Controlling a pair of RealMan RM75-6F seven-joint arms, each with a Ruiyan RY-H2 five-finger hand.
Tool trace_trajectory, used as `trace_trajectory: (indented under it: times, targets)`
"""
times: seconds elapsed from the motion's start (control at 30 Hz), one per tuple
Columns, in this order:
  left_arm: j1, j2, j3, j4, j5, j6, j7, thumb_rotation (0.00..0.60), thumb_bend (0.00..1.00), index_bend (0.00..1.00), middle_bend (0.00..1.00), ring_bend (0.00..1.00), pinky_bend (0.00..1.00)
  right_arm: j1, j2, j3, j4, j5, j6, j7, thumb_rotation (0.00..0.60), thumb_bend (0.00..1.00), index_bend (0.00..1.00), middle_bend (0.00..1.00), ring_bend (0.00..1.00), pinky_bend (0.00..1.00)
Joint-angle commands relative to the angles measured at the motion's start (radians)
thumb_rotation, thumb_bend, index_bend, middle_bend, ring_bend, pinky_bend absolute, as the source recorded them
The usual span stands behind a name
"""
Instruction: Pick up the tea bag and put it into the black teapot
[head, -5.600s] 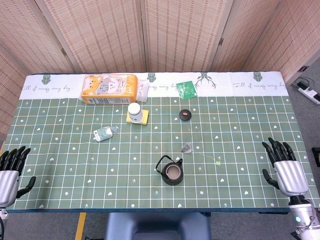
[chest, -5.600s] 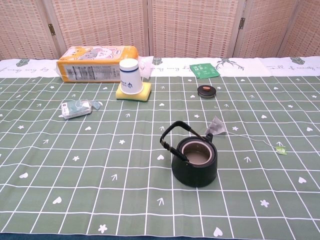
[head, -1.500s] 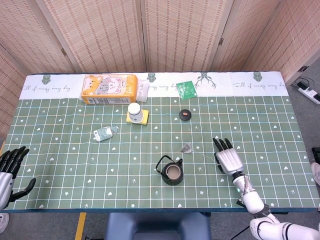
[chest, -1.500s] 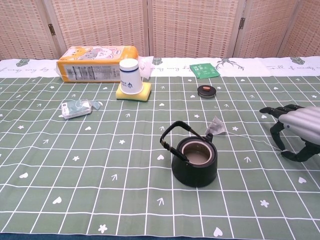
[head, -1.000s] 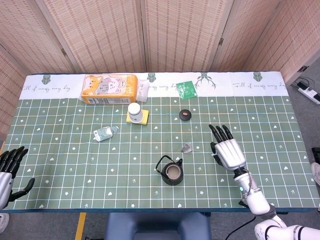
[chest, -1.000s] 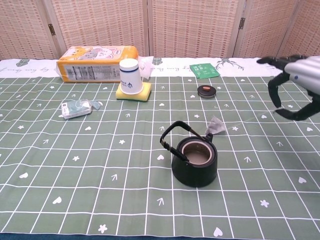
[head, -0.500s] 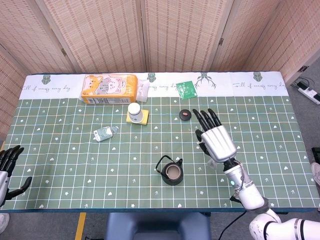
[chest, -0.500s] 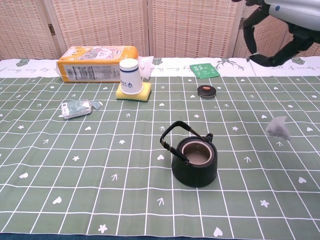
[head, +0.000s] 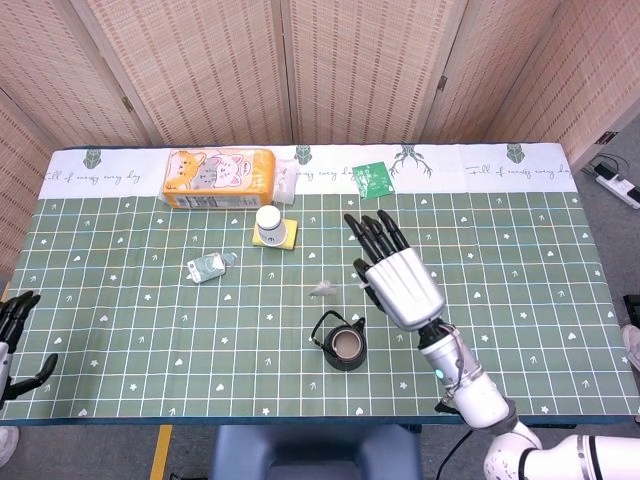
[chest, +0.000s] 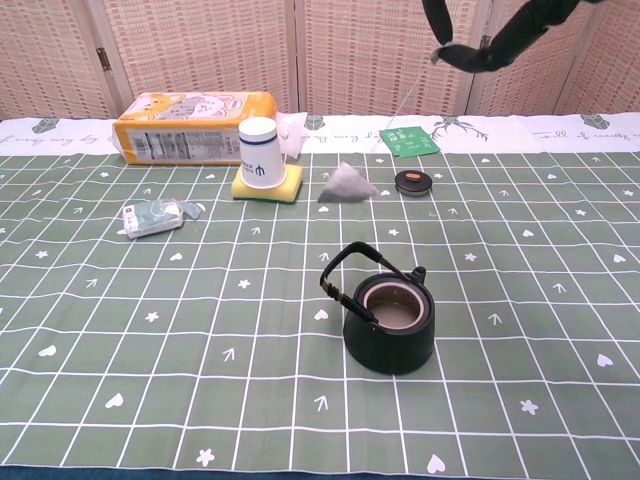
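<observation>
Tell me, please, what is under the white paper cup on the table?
The white paper cup stands upside down on a yellow sponge, which lies flat on the green tablecloth. Whether anything is inside the cup cannot be seen, since its mouth faces the sponge.

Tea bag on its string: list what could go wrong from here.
1. The tea bag hangs in the air from a thin string pinched high up in the right hand, off to the side of the black teapot. It may swing and miss the opening.
2. The teapot's raised handle arches beside the opening and could snag the string.
3. The grip is only on the string; it could slip out.
</observation>
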Motion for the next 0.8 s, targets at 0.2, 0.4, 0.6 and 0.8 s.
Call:
trace_trajectory:
  times: [0.2,0.4,0.6,0.8]
  targets:
    - [0.004,0.006,0.001,-0.008,-0.006,-0.006,0.001,0.600,0.35,0.00,0.00,0.00,0.00,0.048,-0.006,0.005,-0.060,0.047,0.022,-0.082,0.600,0.43,0.67,0.04,0.07,0.00]
    - [0.008,0.011,-0.002,-0.013,-0.010,-0.001,-0.005,0.600,0.35,0.00,0.00,0.00,0.00,0.061,-0.020,-0.028,-0.072,0.050,0.026,-0.098,0.600,0.43,0.67,0.04,0.07,0.00]
    - [0.011,0.011,-0.002,-0.018,-0.018,-0.004,0.011,0.600,0.34,0.00,0.00,0.00,0.00,0.063,-0.034,-0.053,-0.068,0.025,0.047,-0.107,0.600,0.43,0.67,0.04,0.07,0.00]
    - [0.012,0.012,0.000,-0.024,-0.011,-0.002,0.019,0.600,0.35,0.00,0.00,0.00,0.00,0.070,-0.027,-0.058,-0.068,0.038,0.044,-0.097,0.600,0.43,0.67,0.04,0.07,0.00]
